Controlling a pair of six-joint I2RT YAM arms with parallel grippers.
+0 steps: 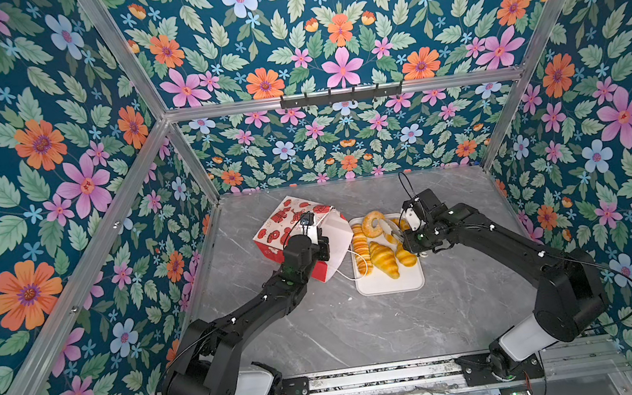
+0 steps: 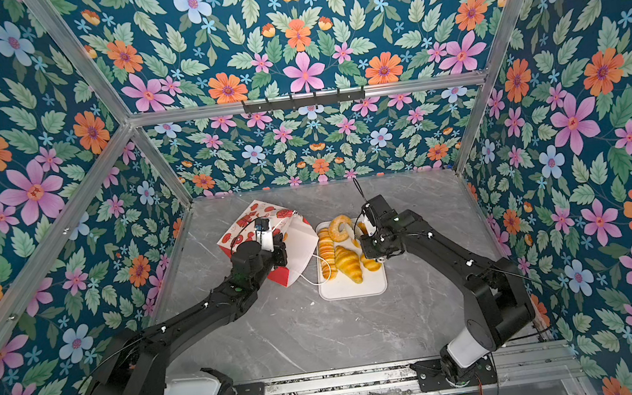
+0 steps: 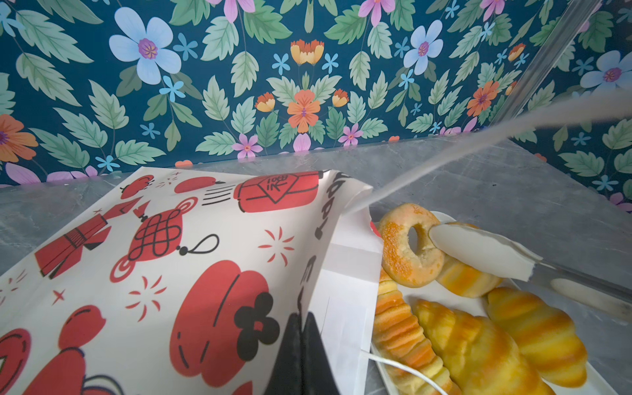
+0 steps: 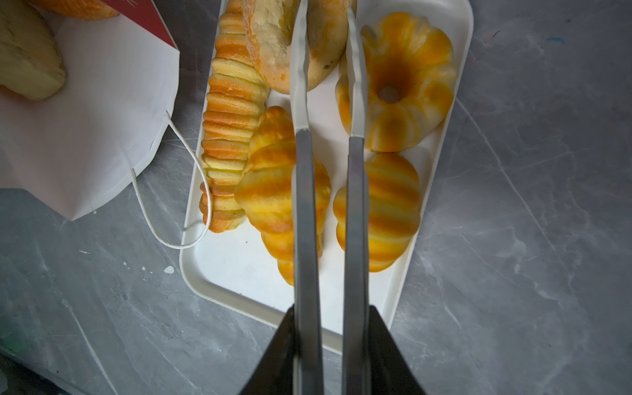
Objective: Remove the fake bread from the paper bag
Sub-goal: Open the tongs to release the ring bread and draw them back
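Note:
The paper bag (image 1: pixel 288 220), white with red prints, lies tipped with its mouth toward the tray. My left gripper (image 3: pixel 301 325) is shut on the rim of that mouth and holds it up. Fake bread lies on the white tray (image 1: pixel 390 284): a ridged loaf (image 1: pixel 360 248), two croissants (image 1: pixel 383 259), a pumpkin bun (image 4: pixel 400 85) and a ring bagel (image 1: pixel 372 224). My right gripper (image 4: pixel 328 325) is shut on metal tongs (image 4: pixel 304 205). Their white tips straddle the bagel's (image 4: pixel 321 37) rim with a gap showing. A pale piece of bread (image 4: pixel 27 68) lies at the bag's mouth.
A white cord handle (image 4: pixel 171 191) of the bag loops over the tray's near corner. Grey marble tabletop (image 1: pixel 362 324) stretches in front of the tray. Floral walls and aluminium posts (image 1: pixel 195 160) close in three sides.

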